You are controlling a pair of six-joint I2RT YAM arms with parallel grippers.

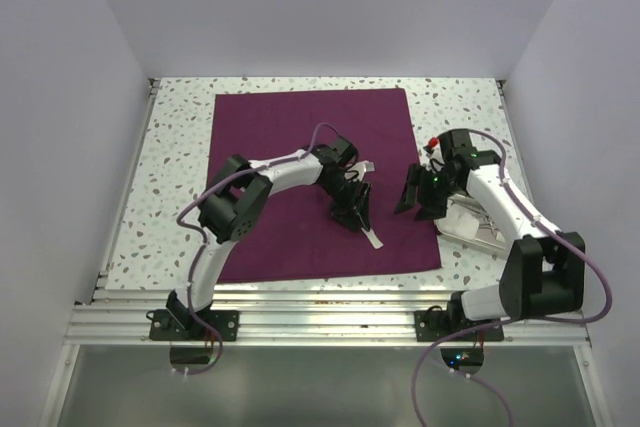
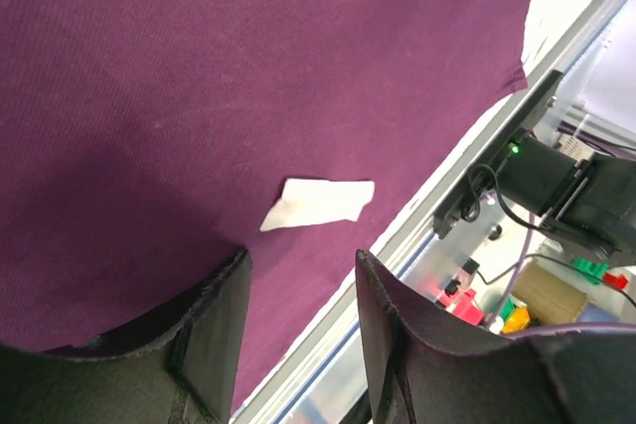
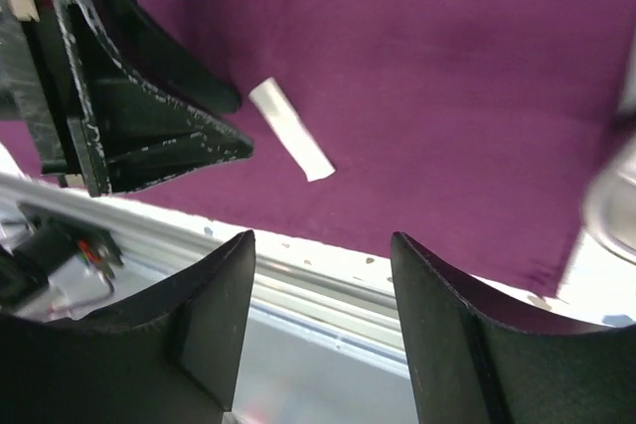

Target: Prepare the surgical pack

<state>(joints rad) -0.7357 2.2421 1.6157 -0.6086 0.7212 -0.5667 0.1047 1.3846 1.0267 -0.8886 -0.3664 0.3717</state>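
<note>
We are seeing the plum-purple cloth (image 1: 300,147) lying flat on the speckled table (image 1: 170,167), covering most of its middle; its near edge is running just beside the aluminium rail (image 1: 300,307) at the front. One white gauze pad (image 1: 374,238) is lying on the cloth near that edge, just beside the left gripper (image 1: 352,209); in the left wrist view the pad (image 2: 318,203) is lying beyond the two fingers (image 2: 214,335), apart from them; the jaws are standing apart and gripping nothing. A second small white piece (image 1: 368,166) is showing past the left wrist, too small for us to name. The right gripper (image 1: 418,197) is hovering over the cloth's right side, jaws likewise wide and empty; its wrist view is showing the pad (image 3: 291,129) ahead. The steel tray (image 1: 468,229) is sitting at the cloth's right edge, largely hidden under the right arm; whether it is overlapping the cloth we cannot tell; we are unable to make out the instruments in it; in the right wrist view only a blurred silvery shape (image 3: 608,201) is entering at the right edge.
</note>
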